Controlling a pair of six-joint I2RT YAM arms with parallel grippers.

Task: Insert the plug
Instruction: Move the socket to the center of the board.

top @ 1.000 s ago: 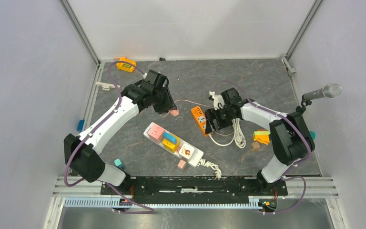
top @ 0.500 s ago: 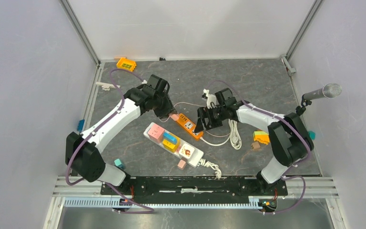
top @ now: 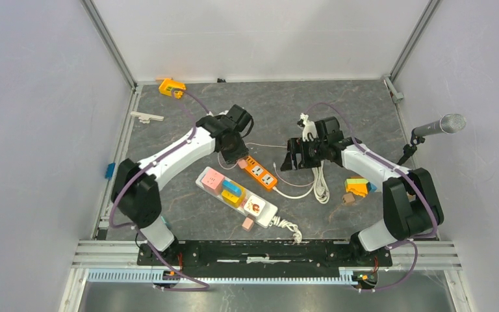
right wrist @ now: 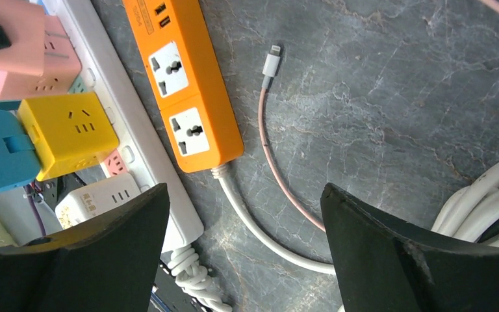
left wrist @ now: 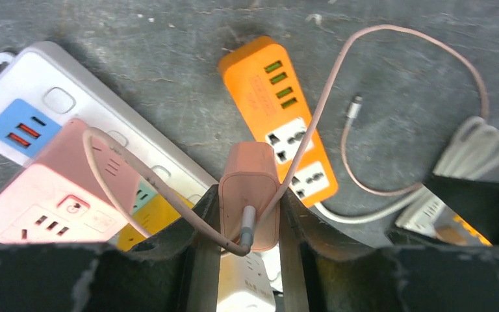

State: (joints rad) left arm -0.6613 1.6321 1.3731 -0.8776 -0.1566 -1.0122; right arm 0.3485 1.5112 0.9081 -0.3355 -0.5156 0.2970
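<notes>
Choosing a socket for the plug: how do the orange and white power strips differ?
The orange power strip is shorter, both its sockets empty; the white power strip is longer, crowded with adapter cubes. Both lie flat, sockets up.

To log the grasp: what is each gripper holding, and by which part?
Left gripper clamps the pink plastic charger plug by its sides; right gripper is open, empty.

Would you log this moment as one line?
left gripper: shut on pink charger | right gripper: open | orange power strip: sockets empty
</notes>
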